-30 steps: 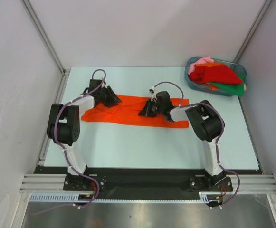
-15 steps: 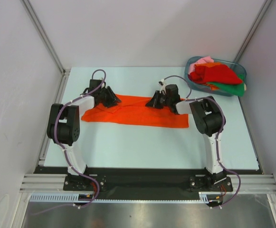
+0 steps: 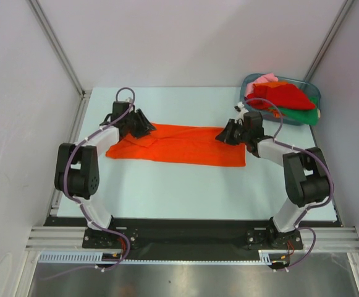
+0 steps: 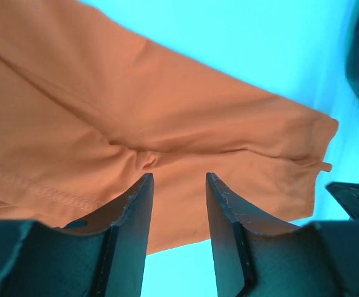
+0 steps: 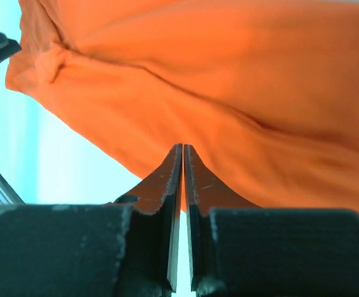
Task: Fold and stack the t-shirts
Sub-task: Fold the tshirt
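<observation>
The orange t-shirt point(image 3: 179, 145) lies spread on the desk point(image 3: 185, 185) at frame centre. The left gripper point(image 4: 178, 178) is partly open over it, and the right gripper point(image 5: 182, 148) is nearly closed.

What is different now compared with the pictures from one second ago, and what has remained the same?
The right tool slid along the orange shirt from its middle to its right end, toward the tub, and its arm swung outward. The left tool stayed at the shirt's left end, jaws open. The shirt still lies flat on the table, and the tub did not move.

Pale table point(image 3: 185, 192) — orange t-shirt point(image 3: 179, 145), plastic tub point(image 3: 246, 99)
</observation>
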